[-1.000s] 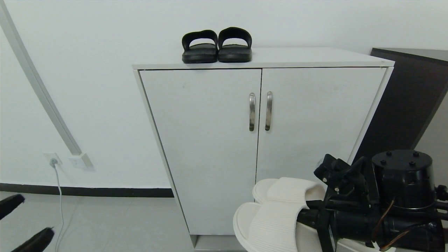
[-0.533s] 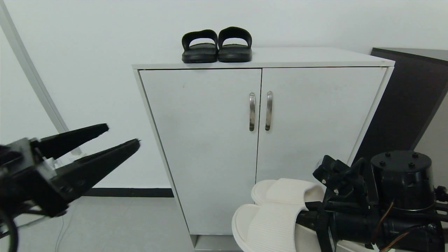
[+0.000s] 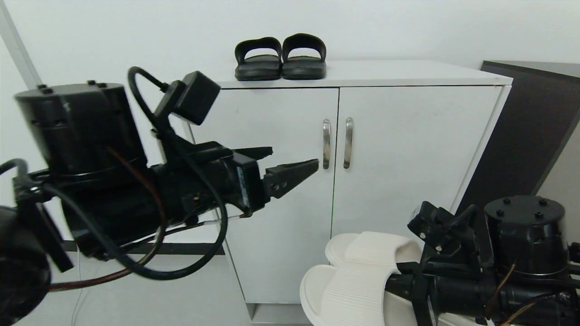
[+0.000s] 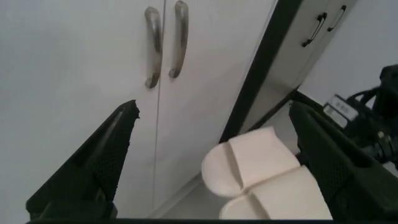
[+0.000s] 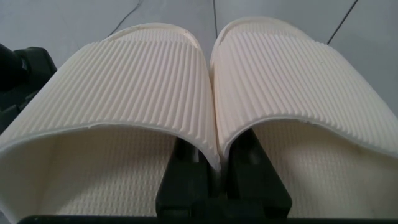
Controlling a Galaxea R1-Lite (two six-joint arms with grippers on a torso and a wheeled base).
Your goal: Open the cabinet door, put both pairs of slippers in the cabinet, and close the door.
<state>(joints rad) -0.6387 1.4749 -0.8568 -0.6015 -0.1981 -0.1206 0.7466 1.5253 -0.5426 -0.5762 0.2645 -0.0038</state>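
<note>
The left gripper [image 3: 293,156] hangs in front of the cabinet's [image 3: 408,74] left door [image 3: 272,226] with its fingers spread wide and nothing between them. In the head view its lower fingertip sits just beside the left handle [image 3: 326,144]. In the left wrist view the left gripper [image 4: 212,111] points at the doors, with both handles ahead of the gap between its fingers. Both doors are shut, and the left handle and right handle [image 3: 348,142] stand upright side by side at the seam. The black slippers [image 3: 281,59] sit as a pair on top of the cabinet, above the left door, toes towards the wall. Lower down, before the right door [image 3: 408,149], the white slippers [image 3: 358,271] are held off the floor, side by side, by the right gripper [image 3: 410,278]. In the right wrist view the right gripper [image 5: 214,177] has its fingers pinched on the two inner strap edges where the slippers meet. A dark cabinet [image 3: 530,136] stands just right of the white one.
</note>
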